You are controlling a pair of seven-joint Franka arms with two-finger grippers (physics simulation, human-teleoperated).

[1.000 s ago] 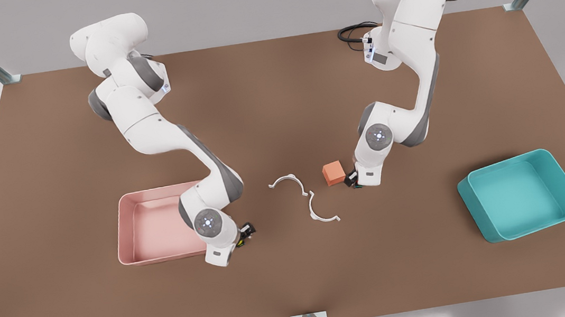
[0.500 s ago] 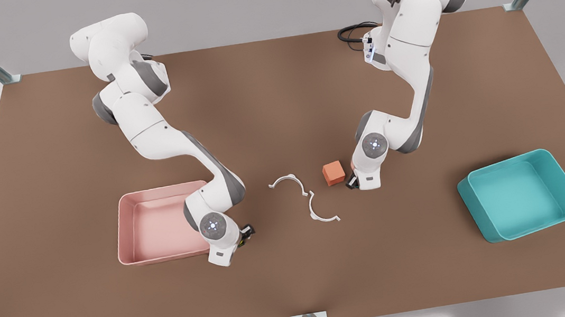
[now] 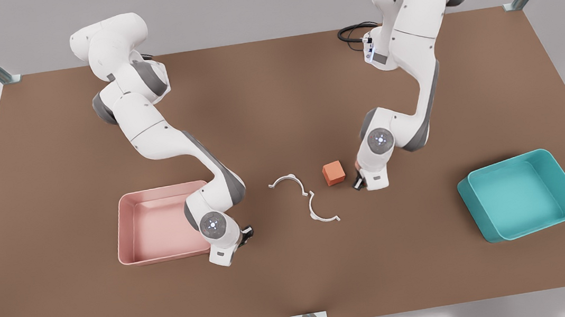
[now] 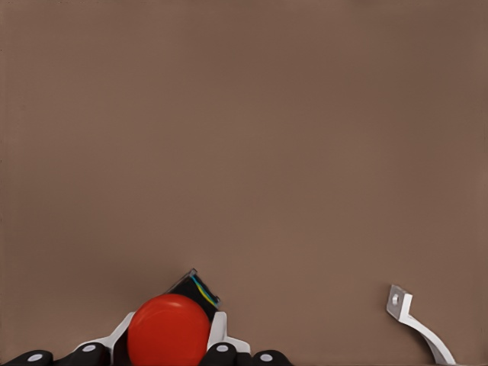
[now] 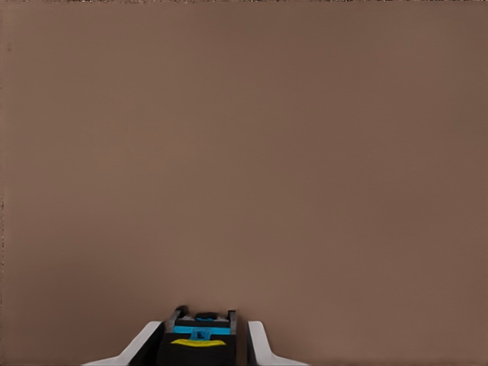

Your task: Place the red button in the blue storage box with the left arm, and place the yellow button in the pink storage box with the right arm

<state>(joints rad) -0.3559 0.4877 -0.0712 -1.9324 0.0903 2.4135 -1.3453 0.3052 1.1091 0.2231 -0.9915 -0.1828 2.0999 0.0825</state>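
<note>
Grippers on both arms are closed on their cargo, and each grasp can be checked from its wrist view. Left gripper (image 4: 173, 358) has its pale fingers (image 4: 216, 332) pressed against either side of the red button (image 4: 168, 332), the round cap sitting proud between them and a corner of the dark base projecting beyond; nothing but bare brown table (image 4: 244, 137) lies past it, which suggests the button is clear of the surface for carrying. In the front view this gripper (image 3: 359, 184) sits at centre right of the frame, just beside the salmon cube (image 3: 333, 173) and apart from it. The blue storage box (image 3: 554, 158) stands well apart at the lower right, so the carry is judged barely begun. Right gripper (image 5: 200, 347) holds the yellow button (image 5: 198, 343) the same way, fingers (image 5: 256, 341) tight on the dark base with only a sliver of yellow cap visible. In the front view it (image 3: 245, 233) is at lower centre left, just beside the near corner of the pink storage box (image 3: 130, 198), so only a short move over the wall appears to remain. Two white curved brackets (image 3: 289, 180) lie at centre frame between the arms; one end (image 4: 415, 324) also shows in the left wrist view. Risk, as a judgement: the cube stands close to the left gripper's departure path.
</note>
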